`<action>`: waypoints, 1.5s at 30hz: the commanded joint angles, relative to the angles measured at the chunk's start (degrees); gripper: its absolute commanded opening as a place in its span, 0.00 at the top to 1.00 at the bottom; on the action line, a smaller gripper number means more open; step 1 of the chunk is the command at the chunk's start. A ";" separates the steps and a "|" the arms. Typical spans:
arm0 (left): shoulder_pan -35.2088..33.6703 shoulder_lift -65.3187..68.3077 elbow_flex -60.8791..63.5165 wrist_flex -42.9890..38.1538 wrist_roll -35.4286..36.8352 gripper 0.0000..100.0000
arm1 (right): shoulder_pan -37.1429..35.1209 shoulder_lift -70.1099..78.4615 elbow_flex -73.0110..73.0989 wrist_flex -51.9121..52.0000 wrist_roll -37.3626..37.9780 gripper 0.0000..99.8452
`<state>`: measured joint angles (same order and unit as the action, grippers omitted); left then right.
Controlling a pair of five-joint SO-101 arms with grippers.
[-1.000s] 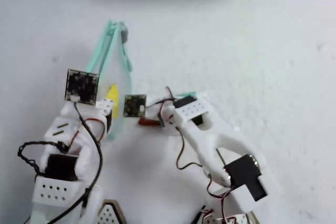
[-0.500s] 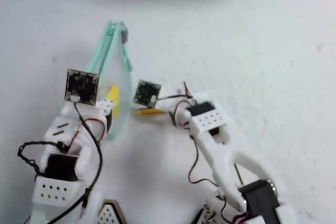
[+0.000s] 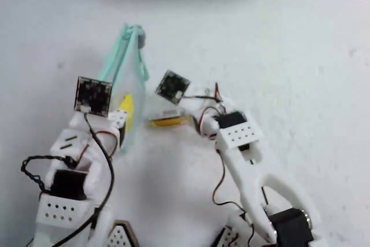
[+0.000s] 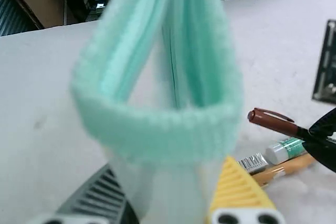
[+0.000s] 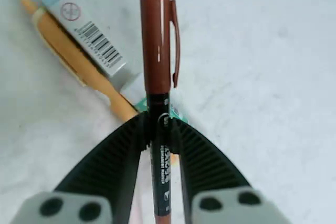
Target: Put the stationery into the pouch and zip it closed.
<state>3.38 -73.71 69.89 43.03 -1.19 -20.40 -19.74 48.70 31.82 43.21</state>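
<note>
A mint-green pouch (image 3: 126,67) stands on edge on the white table, mouth held agape. My left gripper (image 4: 168,182) is shut on the pouch's (image 4: 157,124) near end, between a grey finger and a yellow finger (image 4: 236,192). Just right of the pouch, my right gripper (image 5: 156,129) is shut on a brown pen (image 5: 157,61), its capped end pointing forward. The brown pen (image 4: 273,119) hangs above the table beside the pouch. Under it lie an orange pencil (image 5: 79,61) and a white eraser (image 5: 84,32) with a barcode. These loose items (image 3: 169,121) lie beside the right gripper (image 3: 179,111).
The white table (image 3: 289,56) stretches wide to the right and far side. A dark edge runs along the table's back. Both arms' bases stand at the near edge, left (image 3: 63,195) and right (image 3: 277,218).
My right arm has swung right and farther from the near edge, carrying the brown pen off the table. The pouch and left gripper shifted slightly right.
</note>
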 commanded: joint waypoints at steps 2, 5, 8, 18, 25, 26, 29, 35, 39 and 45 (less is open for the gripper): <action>0.84 1.01 -0.18 -0.79 0.35 0.86 | 3.38 -2.59 -0.62 -4.18 -7.56 0.98; 0.84 1.01 -0.18 -0.79 0.35 0.86 | 5.85 -2.59 -2.55 -4.18 -13.54 0.98; 0.84 1.01 -0.18 -0.79 0.35 0.86 | 8.31 -2.59 -3.60 -4.18 -18.64 0.98; 0.92 1.01 -0.18 -0.79 0.35 0.86 | 8.75 -2.59 -3.78 -4.18 -21.36 0.98; 1.27 1.01 -0.18 -0.79 0.35 0.86 | 8.66 -5.67 -3.34 -2.68 -21.45 0.98; 1.80 1.01 -0.18 -0.79 0.35 0.86 | 8.66 -6.46 -3.25 -2.42 -21.45 0.98; 3.47 1.01 -0.18 0.26 0.26 0.86 | 8.75 -8.66 -1.41 -3.03 -21.45 0.98; 3.91 1.01 -0.26 0.44 0.26 0.86 | 8.66 -12.44 2.64 -6.37 -21.45 0.98; 4.09 1.01 -0.62 1.76 0.26 0.80 | 7.96 -13.76 3.08 -6.20 -21.45 0.98; 4.09 1.01 -0.62 1.67 0.26 0.79 | 6.37 -14.20 3.16 -5.76 -21.45 0.98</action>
<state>6.37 -73.71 69.89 44.18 -1.36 -13.36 -31.96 52.31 26.64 22.29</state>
